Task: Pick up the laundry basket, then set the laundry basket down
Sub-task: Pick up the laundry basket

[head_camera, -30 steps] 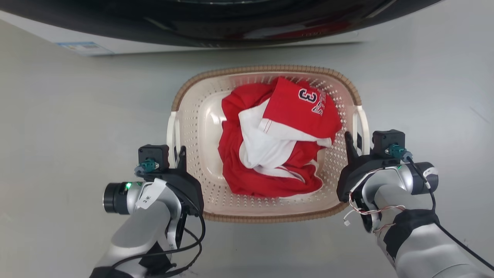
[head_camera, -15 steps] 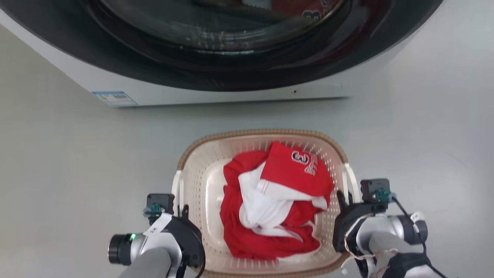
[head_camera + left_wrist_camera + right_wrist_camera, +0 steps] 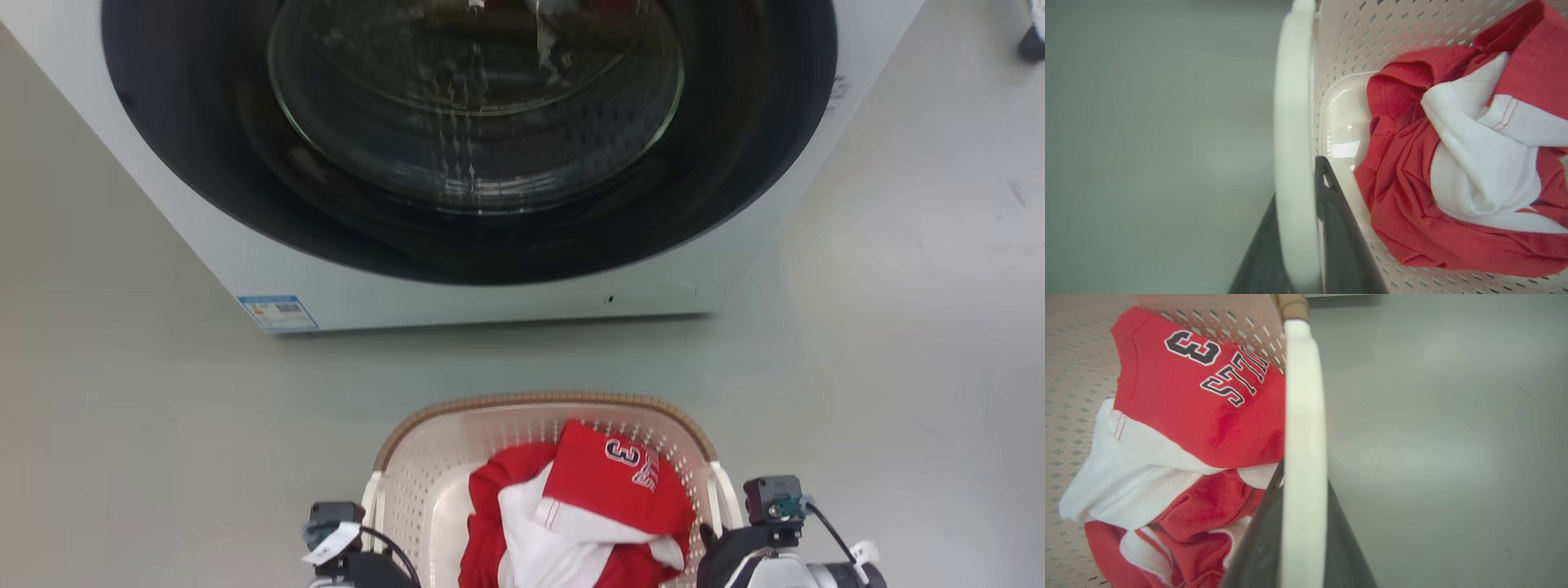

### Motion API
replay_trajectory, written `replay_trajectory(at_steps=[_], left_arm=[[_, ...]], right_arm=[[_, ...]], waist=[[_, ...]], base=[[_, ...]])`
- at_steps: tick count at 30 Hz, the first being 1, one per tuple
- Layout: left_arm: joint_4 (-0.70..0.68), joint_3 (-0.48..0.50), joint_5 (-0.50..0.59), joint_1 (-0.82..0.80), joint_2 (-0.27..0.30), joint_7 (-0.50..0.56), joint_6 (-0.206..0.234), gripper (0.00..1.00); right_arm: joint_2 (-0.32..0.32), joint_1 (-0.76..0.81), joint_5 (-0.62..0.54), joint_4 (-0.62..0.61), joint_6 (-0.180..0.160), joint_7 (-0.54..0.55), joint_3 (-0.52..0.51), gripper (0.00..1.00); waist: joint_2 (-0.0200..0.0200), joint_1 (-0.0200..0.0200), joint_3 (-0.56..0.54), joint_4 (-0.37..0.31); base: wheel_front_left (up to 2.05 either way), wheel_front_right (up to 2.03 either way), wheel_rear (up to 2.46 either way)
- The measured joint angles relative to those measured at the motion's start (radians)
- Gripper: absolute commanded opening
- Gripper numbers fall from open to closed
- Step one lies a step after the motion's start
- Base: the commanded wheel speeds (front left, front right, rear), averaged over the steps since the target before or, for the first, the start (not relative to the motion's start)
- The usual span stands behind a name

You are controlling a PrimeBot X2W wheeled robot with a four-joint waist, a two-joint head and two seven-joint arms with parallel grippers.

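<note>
Head view, from above: the laundry basket lies low in the frame, centred before the white washer. Its brown far rim faces the machine's dark round door, and a band of bare grey floor separates the two. Open floor stretches away on both sides of the basket. A red-and-white jersey numbered 3 is heaped inside, below the rim.

Left wrist view: the left gripper is closed on the basket's white left handle, one dark finger on each face, with grey floor on the outer side.

Right wrist view: the right gripper is clamped the same way on the right handle, the jersey close by the inner finger and bare floor beyond the outer one.

Whether the basket's base touches the floor cannot be told.
</note>
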Motion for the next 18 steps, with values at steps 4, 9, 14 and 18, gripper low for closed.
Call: replay_trajectory(at_steps=[4,9,14,18], left_arm=[[0.006,-0.007,-0.007,0.046,0.001,0.013,-0.002,0.0],[0.012,-0.017,-0.035,0.103,0.002,0.026,-0.008,0.0],[0.014,-0.034,-0.039,0.135,0.003,0.041,-0.008,0.0],[0.014,-0.037,-0.041,0.137,0.006,0.047,-0.008,0.0]], right_arm=[[0.0,0.038,0.025,-0.006,-0.009,0.025,0.028,0.0],[0.0,0.088,0.06,-0.008,-0.01,0.05,0.063,0.0],[0.0,0.127,0.085,-0.014,-0.019,0.068,0.087,0.0],[-0.001,0.127,0.101,-0.024,-0.026,0.076,0.103,0.0]], waist=[[0.0,0.0,-0.06,-0.004],[-0.0001,-0.0001,-0.135,-0.009],[-0.0001,-0.0002,-0.2,-0.016],[-0.0001,-0.0001,-0.234,-0.022]], base=[[0.0,0.0,0.0],[0.0,0.0,0.0],[0.0,0.0,0.0],[0.0,0.0,0.0]])
